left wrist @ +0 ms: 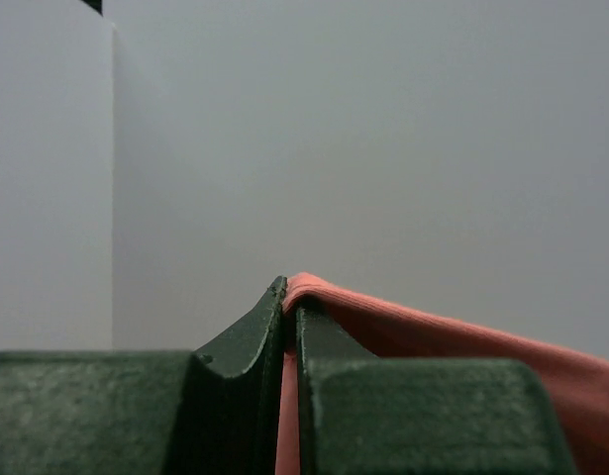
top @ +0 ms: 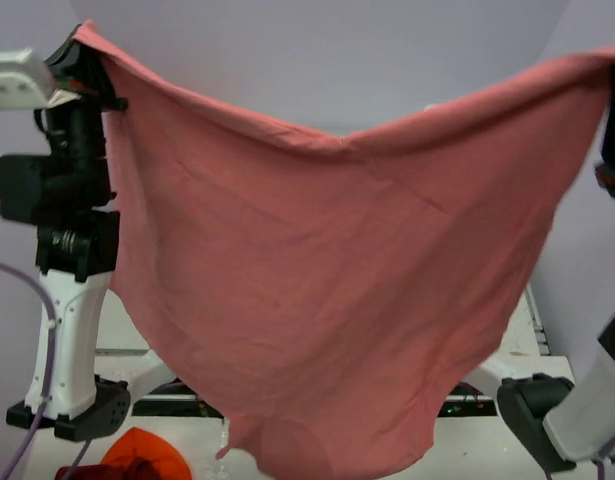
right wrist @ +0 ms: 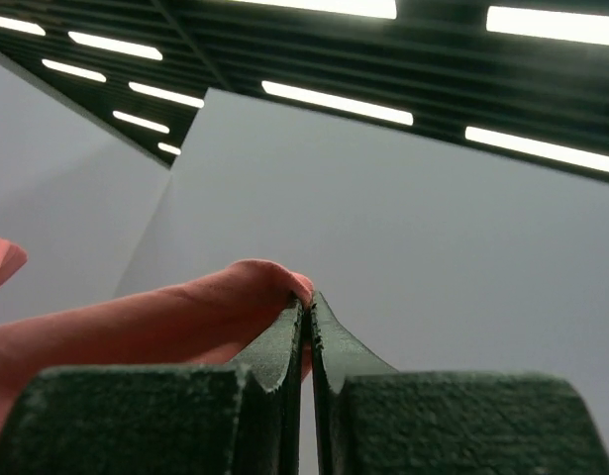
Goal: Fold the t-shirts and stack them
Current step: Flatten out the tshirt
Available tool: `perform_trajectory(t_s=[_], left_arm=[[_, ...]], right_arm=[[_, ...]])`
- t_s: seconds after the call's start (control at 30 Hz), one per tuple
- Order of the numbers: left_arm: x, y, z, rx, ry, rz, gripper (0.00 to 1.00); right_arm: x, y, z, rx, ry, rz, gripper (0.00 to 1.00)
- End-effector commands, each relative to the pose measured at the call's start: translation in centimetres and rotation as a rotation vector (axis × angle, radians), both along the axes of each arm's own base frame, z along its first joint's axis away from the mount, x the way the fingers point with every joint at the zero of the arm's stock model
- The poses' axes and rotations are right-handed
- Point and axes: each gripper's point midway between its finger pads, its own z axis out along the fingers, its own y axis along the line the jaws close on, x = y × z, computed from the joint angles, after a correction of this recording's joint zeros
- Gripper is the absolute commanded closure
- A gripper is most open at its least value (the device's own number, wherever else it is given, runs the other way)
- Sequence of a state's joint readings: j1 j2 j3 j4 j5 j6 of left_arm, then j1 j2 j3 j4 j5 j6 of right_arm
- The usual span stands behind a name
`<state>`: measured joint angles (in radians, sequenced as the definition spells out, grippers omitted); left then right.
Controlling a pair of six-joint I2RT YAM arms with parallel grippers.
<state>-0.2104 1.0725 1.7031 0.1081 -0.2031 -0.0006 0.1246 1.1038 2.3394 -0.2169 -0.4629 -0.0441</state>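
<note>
A dusty salmon-red t-shirt (top: 327,290) hangs spread wide in the air and fills most of the top view, sagging in the middle. My left gripper (top: 85,48) is raised at the top left, shut on the shirt's upper left edge. In the left wrist view the cloth (left wrist: 462,341) is pinched between the dark fingertips of the left gripper (left wrist: 290,297). My right gripper (right wrist: 307,302) is shut on a fold of the same cloth (right wrist: 165,317). In the top view it is partly cut off at the right edge. A bright orange t-shirt (top: 147,452) lies crumpled at the bottom left.
The left arm's white base (top: 72,380) stands at the lower left and the right arm's base (top: 547,415) at the lower right. A white table edge (top: 522,335) shows behind the shirt. A purple cable (top: 32,290) loops at the far left. Grey walls close in the back.
</note>
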Motion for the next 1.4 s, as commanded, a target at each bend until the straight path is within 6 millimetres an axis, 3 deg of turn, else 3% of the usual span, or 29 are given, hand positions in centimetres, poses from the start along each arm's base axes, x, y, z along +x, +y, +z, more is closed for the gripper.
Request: perform_trajectory(t_s=[0.0,0.03,0.1,0.13,0.17,0.2,0.27,0.3,0.33,0.37,0.43,0.47,0.5,0.57,0.67,0.73,0.8,0.87,0.93,0.97,1.0,1.03,1.07,1.17,1.23,1.27,1.3,1.33,1.37], left_arm=[[6.5,-0.5,-3.0,0.032,0.083,0.053,0.94],[9.1,-1.1,-4.5,0.041,0.122,0.054,0.94],[11.4,-1.9,-5.0,0.067,0.139,0.043,0.94],[14.1,-2.6,-6.6,0.087,0.181,0.04,0.94],[14.9,-2.8,-6.5,0.093,0.176,0.04,0.94],[17.6,-3.1,-8.3,0.107,0.22,0.046,0.94],[19.5,-2.9,-8.5,0.1,0.224,0.058,0.94],[22.0,-2.8,-10.3,0.104,0.261,0.063,0.94],[22.8,-2.7,-10.1,0.099,0.252,0.066,0.94],[25.2,-2.6,-12.0,0.106,0.284,0.072,0.94],[26.6,-2.6,-11.1,0.118,0.264,0.063,0.95],[29.2,-2.9,-13.3,0.136,0.311,0.057,0.96],[28.9,-2.9,-10.9,0.135,0.265,0.052,0.96],[30.7,-2.9,-12.0,0.144,0.288,0.042,0.96],[30.5,-1.3,-10.7,0.091,0.262,0.043,0.96],[30.9,-1.2,-11.8,0.066,0.276,0.001,0.94],[31.5,-1.0,-13.6,0.069,0.32,0.001,0.94],[32.3,-1.2,-16.5,0.078,0.411,-0.007,0.94],[32.7,-1.3,-21.3,0.077,0.549,-0.015,0.94],[32.2,-1.1,-22.0,0.059,0.575,-0.01,0.93],[32.4,-1.0,-25.7,0.043,0.656,-0.009,0.92],[32.0,-1.0,-28.0,0.034,0.732,-0.011,0.92],[31.7,-1.3,-29.6,0.022,0.784,-0.022,0.92],[29.5,-1.6,-35.8,-0.013,0.998,-0.037,0.92],[26.7,-0.8,-41.4,-0.063,1.178,0.007,0.97],[25.2,-0.6,-41.5,-0.106,1.196,0.021,1.0],[23.3,-0.2,-44.6,-0.132,1.279,0.048,1.0],[21.7,0.1,-45.6,-0.145,1.32,0.062,1.0],[20.1,0.3,-44.3,-0.156,1.303,0.078,1.0]], right_arm=[[12.0,0.6,-1.4,0.025,0.159,-0.037,1.0],[15.6,0.8,-2.2,0.025,0.207,-0.05,1.0],[18.0,0.9,-2.4,0.024,0.218,-0.062,1.0],[19.2,0.9,-2.5,0.026,0.224,-0.071,1.0],[22.2,1.3,-3.5,0.022,0.26,-0.075,1.0],[22.9,1.1,-3.3,0.026,0.251,-0.087,1.0],[26.4,1.2,-4.1,0.027,0.271,-0.099,1.0],[27.3,1.2,-4.3,0.029,0.274,-0.097,1.0],[28.0,1.2,-4.2,0.033,0.264,-0.094,1.0],[29.8,1.1,-4.7,0.04,0.273,-0.095,1.0],[30.5,0.5,-4.2,0.059,0.25,-0.096,1.0],[31.7,0.5,-4.7,0.057,0.261,-0.09,1.0],[31.6,0.4,-4.3,0.061,0.243,-0.084,1.0],[31.3,-0.2,-3.9,0.082,0.241,-0.058,1.0],[31.4,-0.5,-4.4,0.073,0.262,-0.059,1.0],[31.2,-0.6,-4.9,0.07,0.286,-0.073,1.0],[32.5,-0.7,-7.3,0.061,0.377,-0.083,1.0],[34.1,-0.6,-10.3,0.061,0.492,-0.078,1.0],[34.3,0.0,-13.6,0.046,0.629,-0.056,1.0],[36.0,0.3,-17.7,0.057,0.754,-0.049,1.0],[36.2,0.3,-19.8,0.076,0.817,-0.052,1.0],[34.5,0.8,-20.2,0.086,0.84,-0.044,1.0],[35.3,1.0,-25.0,0.104,0.967,-0.056,1.0],[32.1,2.0,-30.9,0.168,1.111,-0.045,1.0],[29.7,3.2,-33.2,0.175,1.173,-0.018,1.0],[28.1,3.0,-34.9,0.204,1.21,-0.034,1.0],[26.9,3.2,-36.3,0.203,1.262,-0.034,1.0],[25.9,3.7,-38.4,0.213,1.323,-0.024,1.0],[25.1,3.5,-38.9,0.236,1.339,-0.036,1.0]])
